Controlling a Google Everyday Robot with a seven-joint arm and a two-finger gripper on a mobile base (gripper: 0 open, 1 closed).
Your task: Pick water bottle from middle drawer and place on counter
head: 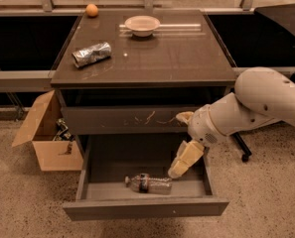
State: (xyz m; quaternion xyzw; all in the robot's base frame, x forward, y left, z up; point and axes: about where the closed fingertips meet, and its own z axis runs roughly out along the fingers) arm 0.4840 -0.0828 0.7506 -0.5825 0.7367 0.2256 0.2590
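Note:
The water bottle point(148, 184) lies on its side near the front of the open middle drawer point(147, 208), cap to the left. My gripper point(177, 145) hangs over the right half of the drawer, just above and to the right of the bottle. It is open and empty. One pale finger point(185, 157) points down toward the bottle's right end, and the other sits up by the scratched drawer front. The counter point(177, 58) is the glossy dark top of the cabinet.
A crumpled foil packet point(91, 53), a white bowl point(142, 25) and an orange point(91, 10) sit on the counter. The closed drawer front point(132, 119) above has pale scratches. An open cardboard box point(45, 135) stands on the floor to the left.

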